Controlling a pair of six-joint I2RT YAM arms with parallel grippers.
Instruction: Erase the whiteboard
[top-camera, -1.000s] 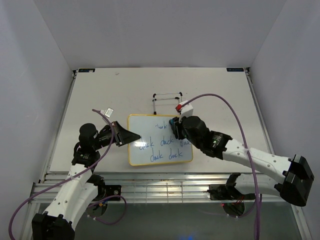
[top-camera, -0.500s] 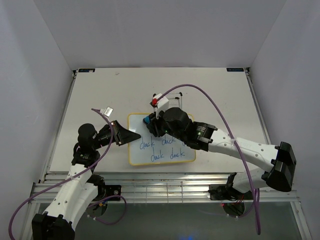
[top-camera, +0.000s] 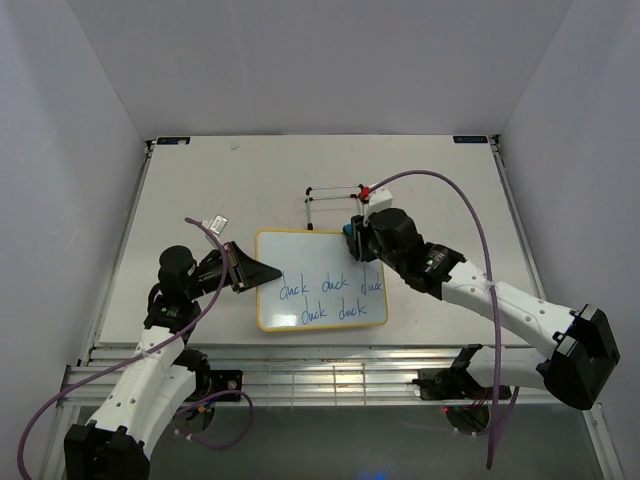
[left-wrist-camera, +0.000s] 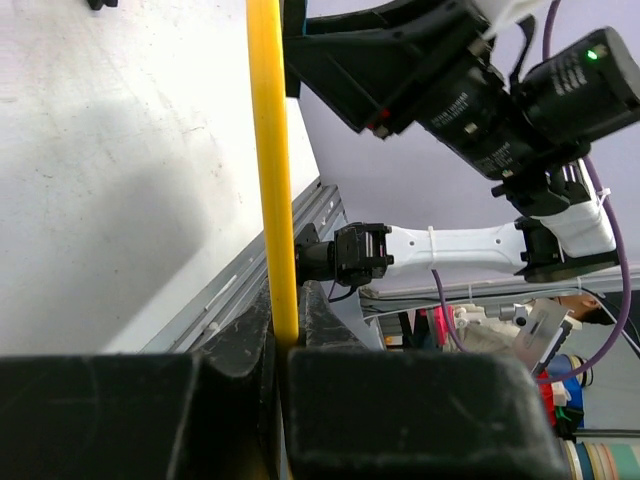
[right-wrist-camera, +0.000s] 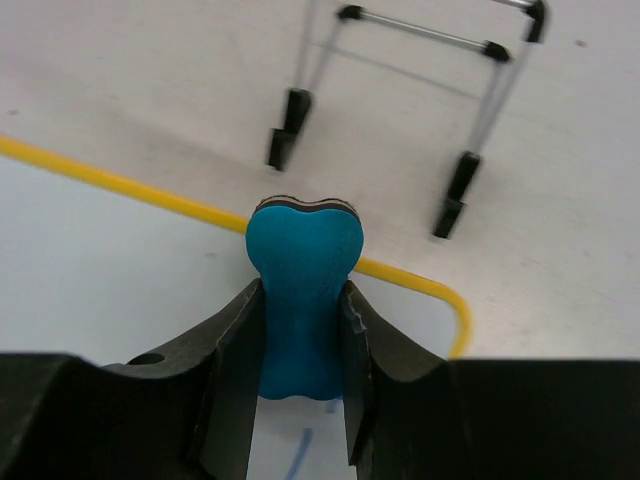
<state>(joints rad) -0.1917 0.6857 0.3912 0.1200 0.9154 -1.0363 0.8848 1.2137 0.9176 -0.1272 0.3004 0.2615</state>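
From above you cannot see the top right corner of the whiteboard (top-camera: 300, 255), because the right gripper (top-camera: 350, 238) covers it and nearly all of the blue eraser (right-wrist-camera: 303, 300), and in the right wrist view the wire stand (right-wrist-camera: 455, 195) runs off the top edge.

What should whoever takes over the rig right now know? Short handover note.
Grippers: the left gripper is shut on the left frame edge of the whiteboard. The right gripper is shut on the blue eraser, at the board's top right corner.
Layout: the board is held up off the table by the left gripper, with the wire stand beyond it.
Done: top strip is blank but for some blue marks at its right end.
Left: those marks and two rows of blue "duck" words to wipe.
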